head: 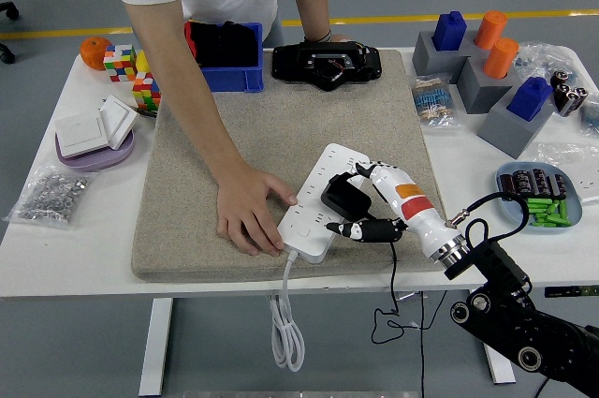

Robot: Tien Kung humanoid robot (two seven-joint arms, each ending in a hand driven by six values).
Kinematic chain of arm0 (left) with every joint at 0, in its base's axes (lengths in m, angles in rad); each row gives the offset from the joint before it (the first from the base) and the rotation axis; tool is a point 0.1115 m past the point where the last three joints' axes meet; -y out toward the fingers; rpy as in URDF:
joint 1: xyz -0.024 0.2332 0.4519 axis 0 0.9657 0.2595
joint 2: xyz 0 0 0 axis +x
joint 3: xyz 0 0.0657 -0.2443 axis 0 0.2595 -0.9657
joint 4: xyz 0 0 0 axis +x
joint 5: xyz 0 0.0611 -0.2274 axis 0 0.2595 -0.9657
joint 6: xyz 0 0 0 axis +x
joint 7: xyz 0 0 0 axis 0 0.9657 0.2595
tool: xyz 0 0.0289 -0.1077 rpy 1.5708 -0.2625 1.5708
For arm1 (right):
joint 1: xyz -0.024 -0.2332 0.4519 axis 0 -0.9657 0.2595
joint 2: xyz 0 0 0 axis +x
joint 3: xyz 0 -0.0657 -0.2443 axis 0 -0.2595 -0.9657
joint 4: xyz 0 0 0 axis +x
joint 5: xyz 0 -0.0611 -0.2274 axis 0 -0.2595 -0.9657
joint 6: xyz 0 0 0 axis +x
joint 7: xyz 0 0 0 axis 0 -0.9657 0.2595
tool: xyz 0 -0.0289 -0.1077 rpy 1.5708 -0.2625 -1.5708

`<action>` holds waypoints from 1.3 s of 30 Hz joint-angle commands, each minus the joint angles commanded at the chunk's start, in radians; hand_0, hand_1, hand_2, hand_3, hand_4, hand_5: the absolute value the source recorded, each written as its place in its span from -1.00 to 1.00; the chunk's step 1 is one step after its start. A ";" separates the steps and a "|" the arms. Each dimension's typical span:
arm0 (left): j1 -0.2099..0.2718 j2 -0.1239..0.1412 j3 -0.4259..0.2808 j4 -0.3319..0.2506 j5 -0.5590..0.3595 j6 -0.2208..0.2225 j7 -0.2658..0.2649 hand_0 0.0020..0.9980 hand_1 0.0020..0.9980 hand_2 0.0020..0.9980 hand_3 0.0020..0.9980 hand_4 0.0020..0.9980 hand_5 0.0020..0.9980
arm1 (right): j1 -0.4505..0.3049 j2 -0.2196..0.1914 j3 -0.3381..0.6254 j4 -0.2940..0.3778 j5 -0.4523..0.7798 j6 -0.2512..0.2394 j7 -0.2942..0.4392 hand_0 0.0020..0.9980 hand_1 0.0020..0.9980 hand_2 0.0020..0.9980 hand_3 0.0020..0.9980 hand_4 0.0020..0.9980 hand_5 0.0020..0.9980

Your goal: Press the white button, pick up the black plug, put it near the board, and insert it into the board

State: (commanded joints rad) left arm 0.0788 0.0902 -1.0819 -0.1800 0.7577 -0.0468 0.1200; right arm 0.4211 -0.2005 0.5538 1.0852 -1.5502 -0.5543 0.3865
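A white power strip lies at an angle on the grey felt mat, with its white button end near the mat's front edge. The black plug sits on top of the strip, its cable dropping over the table's front edge. My right hand is curled round the plug, fingers behind it and thumb in front. A person's hand rests flat on the mat and presses against the strip's left side. My left arm is out of sight.
A blue bin and a black device stand at the back of the mat. Grey blocks with blue and orange pegs and a tray of batteries are at right. Cubes and switch plates are at left.
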 joint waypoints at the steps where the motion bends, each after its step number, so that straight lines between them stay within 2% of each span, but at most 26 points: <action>1: -0.001 0.001 0.001 0.000 -0.001 0.000 0.000 0.41 0.33 0.17 0.35 0.33 -0.49 | 0.001 0.000 -0.001 -0.003 0.000 -0.001 0.000 0.50 0.28 0.17 0.18 0.96 -0.66; 16: -0.002 0.001 0.003 0.000 0.003 0.000 -0.001 0.41 0.33 0.17 0.35 0.33 -0.49 | 0.019 0.004 -0.028 -0.058 -0.002 -0.001 -0.011 0.50 0.28 0.17 0.17 0.94 -0.67; 24: -0.003 0.001 0.004 0.000 0.004 -0.001 -0.001 0.41 0.33 0.17 0.35 0.33 -0.49 | 0.032 0.005 -0.044 -0.061 -0.006 0.003 -0.019 0.50 0.28 0.16 0.17 0.94 -0.67; 31: -0.003 0.001 0.004 0.000 0.007 -0.001 -0.001 0.41 0.33 0.17 0.35 0.33 -0.49 | 0.050 0.013 -0.059 -0.033 -0.014 -0.004 -0.019 0.50 0.28 0.16 0.17 0.94 -0.67; 39: -0.004 0.001 0.008 0.000 0.004 -0.001 -0.002 0.41 0.33 0.17 0.35 0.33 -0.49 | 0.072 0.023 -0.084 -0.071 -0.003 -0.006 -0.018 0.50 0.28 0.16 0.17 0.93 -0.67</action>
State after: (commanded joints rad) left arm 0.0744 0.0915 -1.0740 -0.1800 0.7620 -0.0480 0.1176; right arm 0.4934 -0.1773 0.4694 1.0144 -1.5536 -0.5600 0.3686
